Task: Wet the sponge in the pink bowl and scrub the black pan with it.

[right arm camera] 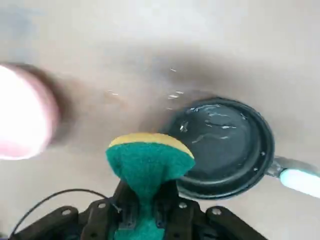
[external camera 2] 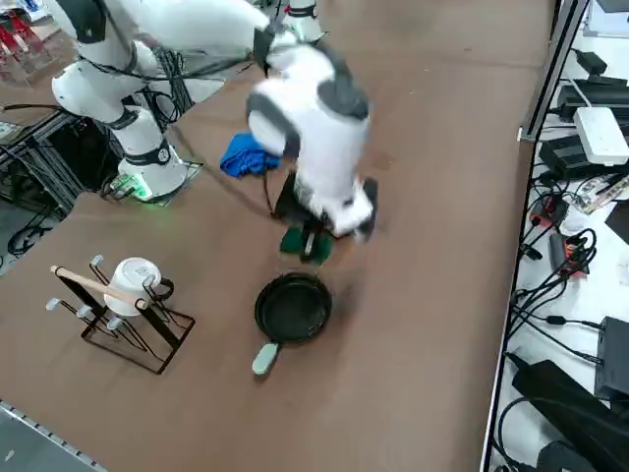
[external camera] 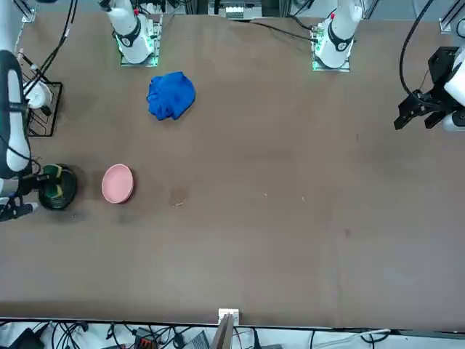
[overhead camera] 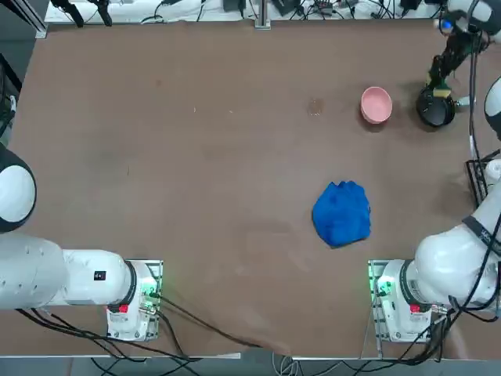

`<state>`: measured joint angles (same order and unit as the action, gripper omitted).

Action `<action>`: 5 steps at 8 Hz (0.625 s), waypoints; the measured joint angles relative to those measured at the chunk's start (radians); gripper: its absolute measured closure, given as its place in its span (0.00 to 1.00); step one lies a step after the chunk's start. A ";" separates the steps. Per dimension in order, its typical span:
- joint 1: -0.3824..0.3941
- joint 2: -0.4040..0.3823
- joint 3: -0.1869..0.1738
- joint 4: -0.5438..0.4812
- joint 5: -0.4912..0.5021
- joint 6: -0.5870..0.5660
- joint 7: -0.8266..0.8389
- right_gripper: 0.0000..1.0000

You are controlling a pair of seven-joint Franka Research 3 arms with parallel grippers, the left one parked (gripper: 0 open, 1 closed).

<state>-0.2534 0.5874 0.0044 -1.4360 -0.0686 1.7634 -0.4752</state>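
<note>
1. Right claw (right arm camera: 145, 212) is clenched on the sponge (right arm camera: 149, 160), green face and yellow layer sticking out past the fingers. In the side view the claw (external camera 2: 313, 244) hangs in the air with the sponge (external camera 2: 305, 246) just beside the pan's rim, on its bowl side.
2. Black pan (external camera 2: 293, 308) sits flat on the bench (external camera 2: 423, 295), glossy inside, short pale handle pointing toward the bench's edge. In the wrist view the pan (right arm camera: 225, 150) shows small bright flecks on its bottom; the sponge overlaps its near rim.
3. Pink bowl (overhead camera: 376, 104) stands just beside the pan (overhead camera: 435, 108) at the bench's far right, apart from it. From the front, bowl (external camera: 117, 183) and pan (external camera: 57, 187) are a little apart.
4. Blue cloth (overhead camera: 342, 213) lies crumpled mid-bench, well apart from the bowl, between it and the right arm's base.
5. Wire rack (external camera 2: 123, 320) holding a white mug (external camera 2: 134, 280) stands near the pan on the bench's right side.
6. No readable writing or labels.
</note>
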 joint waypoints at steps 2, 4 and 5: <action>0.129 -0.050 0.005 -0.004 0.021 -0.038 0.124 0.81; 0.255 -0.054 0.007 -0.025 0.092 -0.040 0.251 0.81; 0.309 -0.052 0.008 -0.041 0.116 -0.030 0.297 0.81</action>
<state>0.0552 0.5357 0.0121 -1.4769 0.0478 1.7332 -0.1783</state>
